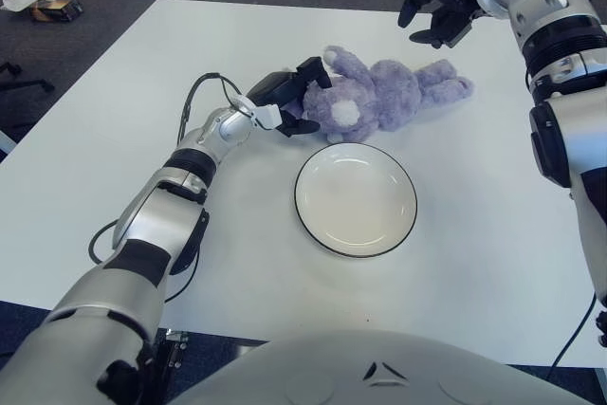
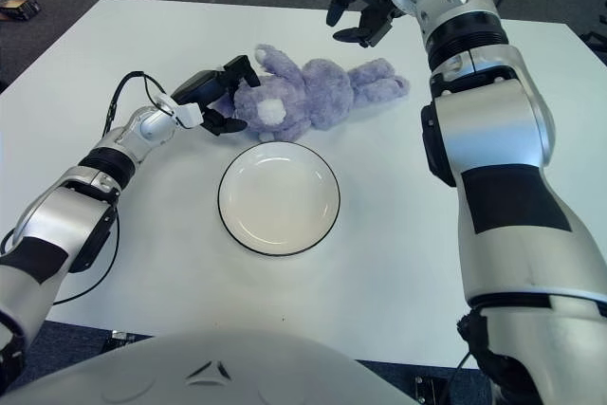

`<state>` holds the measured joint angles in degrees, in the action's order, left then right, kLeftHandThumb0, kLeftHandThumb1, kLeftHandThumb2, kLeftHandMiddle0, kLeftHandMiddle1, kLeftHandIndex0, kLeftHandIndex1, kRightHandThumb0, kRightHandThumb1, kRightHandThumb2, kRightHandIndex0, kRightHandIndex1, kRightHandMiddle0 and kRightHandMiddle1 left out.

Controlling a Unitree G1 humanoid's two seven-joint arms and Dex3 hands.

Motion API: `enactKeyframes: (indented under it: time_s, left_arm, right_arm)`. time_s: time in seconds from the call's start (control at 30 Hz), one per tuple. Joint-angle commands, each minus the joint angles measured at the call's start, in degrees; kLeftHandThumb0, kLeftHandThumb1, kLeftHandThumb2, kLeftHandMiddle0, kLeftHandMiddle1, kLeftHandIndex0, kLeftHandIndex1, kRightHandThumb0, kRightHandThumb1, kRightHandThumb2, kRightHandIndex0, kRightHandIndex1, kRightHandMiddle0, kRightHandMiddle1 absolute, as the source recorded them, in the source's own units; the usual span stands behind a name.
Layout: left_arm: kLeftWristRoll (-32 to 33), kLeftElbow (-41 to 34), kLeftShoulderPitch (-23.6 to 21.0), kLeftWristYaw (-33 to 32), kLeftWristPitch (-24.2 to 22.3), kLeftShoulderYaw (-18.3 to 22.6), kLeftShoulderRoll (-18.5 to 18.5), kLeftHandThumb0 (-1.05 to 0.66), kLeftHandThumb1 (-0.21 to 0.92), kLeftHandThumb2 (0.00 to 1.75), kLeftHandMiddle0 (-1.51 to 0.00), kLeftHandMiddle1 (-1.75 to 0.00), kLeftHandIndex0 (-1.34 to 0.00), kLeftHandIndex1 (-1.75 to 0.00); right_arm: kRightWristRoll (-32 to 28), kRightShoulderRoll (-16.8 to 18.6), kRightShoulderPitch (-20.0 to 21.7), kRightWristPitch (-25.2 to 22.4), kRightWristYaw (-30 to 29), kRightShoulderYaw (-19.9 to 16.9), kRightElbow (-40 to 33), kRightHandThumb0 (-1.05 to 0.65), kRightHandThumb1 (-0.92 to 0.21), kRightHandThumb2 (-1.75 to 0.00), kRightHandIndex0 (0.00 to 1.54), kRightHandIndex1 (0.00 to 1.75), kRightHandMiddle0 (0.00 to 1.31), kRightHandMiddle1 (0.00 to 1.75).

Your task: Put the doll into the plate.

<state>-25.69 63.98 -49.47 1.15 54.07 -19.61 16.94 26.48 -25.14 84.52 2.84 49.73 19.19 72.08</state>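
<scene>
I have the left hand (image 1: 289, 101) pinching the purple plush bunny's (image 1: 379, 97) head to drag it toward the plate (image 1: 355, 200); right hand (image 1: 436, 11), upper right, hovers with fingers closing.

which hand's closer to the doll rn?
Left. The left hand is at the doll's head, fingers around its left side. The right hand hovers beyond the doll's legs, closing and apart from it.
</scene>
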Motion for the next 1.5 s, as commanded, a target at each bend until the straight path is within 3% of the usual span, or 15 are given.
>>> enactKeyframes:
  time_s: [0.0,0.47,0.57,0.67,1.0,1.07,1.1,1.17,1.2,1.27,1.4,1.47]
  left_arm:
    - [-1.6,-0.2,1.5,0.2,-1.0,-1.1,-0.1,0.38,0.61,0.84,-0.48,-1.61,-0.23,-1.75]
    - [0.5,-2.0,1.7,1.0,0.4,-0.4,-1.3,0.4,0.53,0.96,-0.5,-1.64,-0.24,-1.75]
    - [1.1,-2.1,1.7,1.7,0.8,-0.2,-1.5,0.13,0.46,1.08,-0.52,-1.61,-0.34,-1.75]
    - [1.6,-2.3,1.8,2.1,1.2,0.0,-1.5,0.04,0.45,1.1,-0.52,-1.59,-0.37,-1.75]
    - [4.0,-3.0,2.4,3.7,3.9,0.9,-2.2,-0.01,0.49,1.05,-0.46,-1.57,-0.39,-1.75]
    - [4.4,-3.2,2.6,4.0,4.1,1.2,-2.3,-0.01,0.49,1.06,-0.45,-1.58,-0.39,-1.75]
    - [4.6,-3.3,2.7,4.2,4.1,1.3,-2.3,-0.01,0.49,1.07,-0.44,-1.6,-0.4,-1.75]
    - [4.8,-3.6,3.0,4.4,4.4,1.4,-2.3,-0.01,0.48,1.09,-0.43,-1.62,-0.4,-1.75]
    - [4.9,-3.8,3.1,4.3,4.7,1.5,-2.3,-0.01,0.48,1.09,-0.43,-1.63,-0.4,-1.75]
    - [5.0,-4.0,3.3,4.3,5.0,1.6,-2.4,-0.01,0.47,1.11,-0.43,-1.64,-0.41,-1.75]
    - [4.9,-4.2,3.5,4.2,5.2,1.7,-2.3,-0.01,0.45,1.13,-0.43,-1.66,-0.42,-1.74]
    - [4.7,-4.2,3.5,4.0,5.5,1.7,-2.3,-0.01,0.44,1.15,-0.42,-1.68,-0.42,-1.74]
  right_arm:
    - [0.1,1.2,1.1,-0.9,1.8,0.6,1.2,0.43,-0.41,-1.14,0.57,1.67,0.0,1.5]
    - [1.5,3.4,-3.4,1.5,0.7,3.1,3.0,0.44,-0.39,-1.18,0.57,1.69,0.03,1.54]
    - [1.4,3.5,-4.4,2.0,1.1,3.1,3.3,0.43,-0.41,-1.16,0.56,1.69,0.02,1.53]
    - [1.3,3.5,-4.9,2.2,1.3,3.1,3.4,0.42,-0.43,-1.13,0.54,1.69,0.02,1.54]
    - [1.7,3.6,-7.0,3.3,-0.4,3.5,3.2,0.4,-0.52,-1.0,0.48,1.68,0.05,1.57]
    - [1.8,3.6,-7.3,3.7,-1.5,3.6,3.1,0.39,-0.6,-0.9,0.44,1.67,0.04,1.56]
    - [1.9,3.6,-7.5,3.9,-2.0,3.6,3.1,0.13,-0.49,-0.98,0.31,1.55,0.03,1.53]
    - [2.3,3.6,-7.8,4.6,-3.7,4.0,2.9,-0.13,-0.38,-1.06,0.17,1.4,0.01,1.43]
    - [2.6,3.5,-7.9,5.2,-4.4,4.2,2.8,-0.18,-0.35,-1.08,0.15,1.36,0.01,1.41]
    - [3.0,3.4,-8.0,6.0,-5.4,4.6,2.6,-0.39,-0.32,-1.06,0.06,1.13,0.0,1.2]
    - [3.4,3.3,-8.1,6.9,-6.4,5.0,2.6,-0.51,-0.31,-1.04,0.01,0.94,0.0,1.03]
    - [3.5,3.2,-8.2,7.3,-6.9,5.4,2.5,-0.57,-0.36,-0.97,0.01,0.73,0.0,0.87]
